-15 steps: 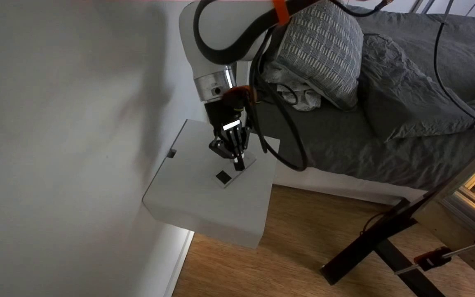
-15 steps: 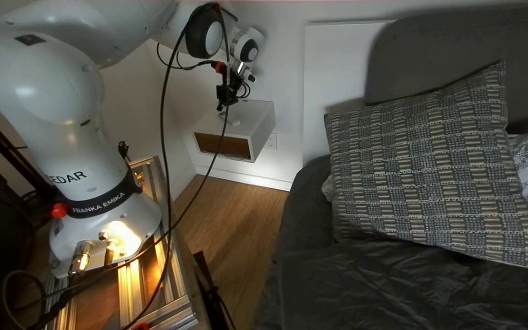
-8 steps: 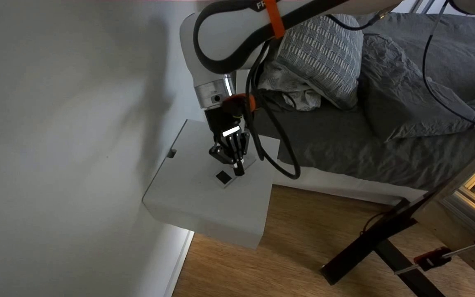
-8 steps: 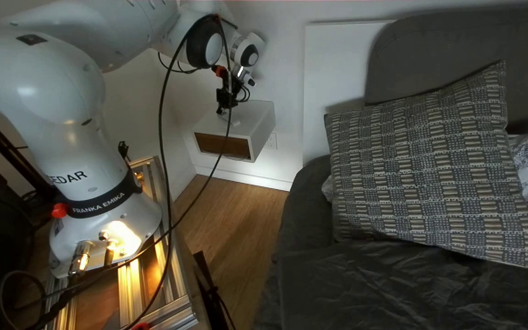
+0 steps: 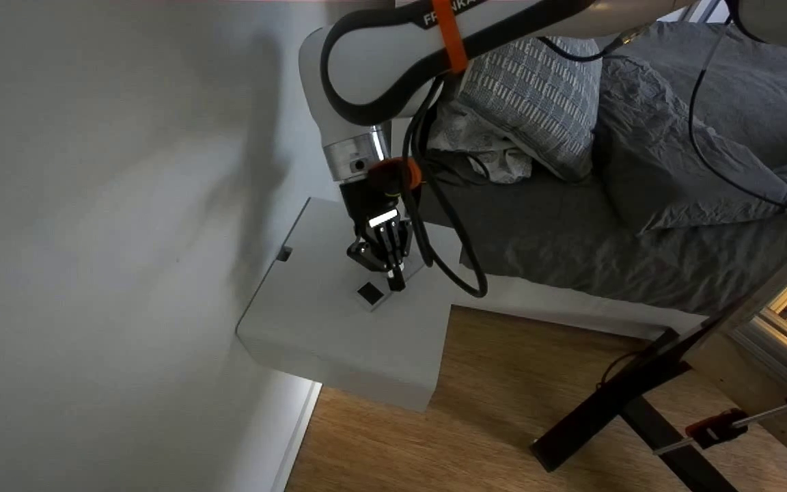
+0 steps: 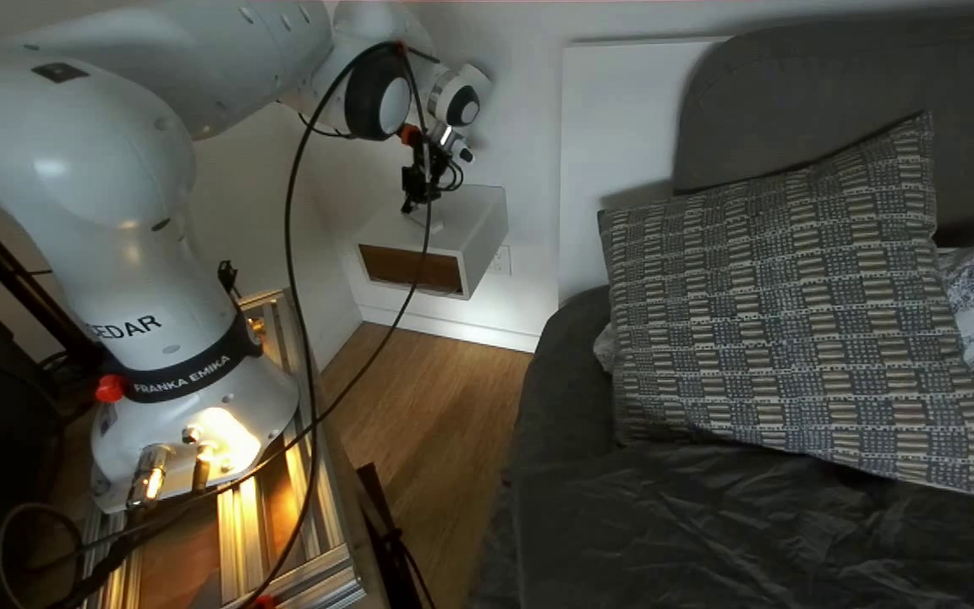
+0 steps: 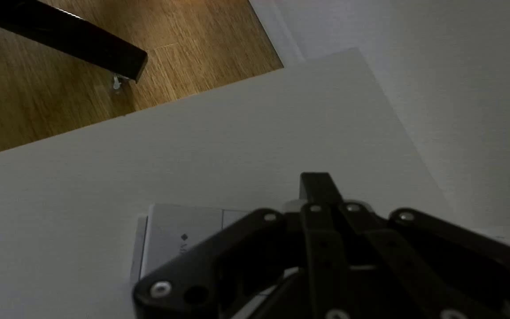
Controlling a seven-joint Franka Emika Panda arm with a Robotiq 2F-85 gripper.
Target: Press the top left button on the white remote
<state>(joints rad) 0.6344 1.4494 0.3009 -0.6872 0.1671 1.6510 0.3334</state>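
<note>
The white remote [image 5: 370, 293] lies flat on the white cabinet top [image 5: 325, 328], with its dark square end showing in an exterior view. It also shows small in an exterior view [image 6: 437, 226], beside the cable. In the wrist view one end of the remote [image 7: 166, 239] shows with a small dark logo, and my gripper hides most of the rest. My gripper [image 5: 396, 284] is shut and empty, its fingertips pointing down over the remote near the dark end. The fingertips [image 7: 319, 188] are together in the wrist view. I cannot tell whether they touch the remote. The buttons are hidden.
A wall [image 5: 127, 273] stands along one side of the cabinet. A bed with dark grey bedding [image 5: 571, 239] and a patterned pillow [image 6: 791, 313] is nearby. Black cables [image 5: 475, 280] loop off the arm beside the gripper. Wooden floor [image 5: 503, 383] lies below.
My gripper has come down a little toward the remote, mostly in the first half second, and has hardly moved since. It stays shut. The cables have shifted with the arm.
</note>
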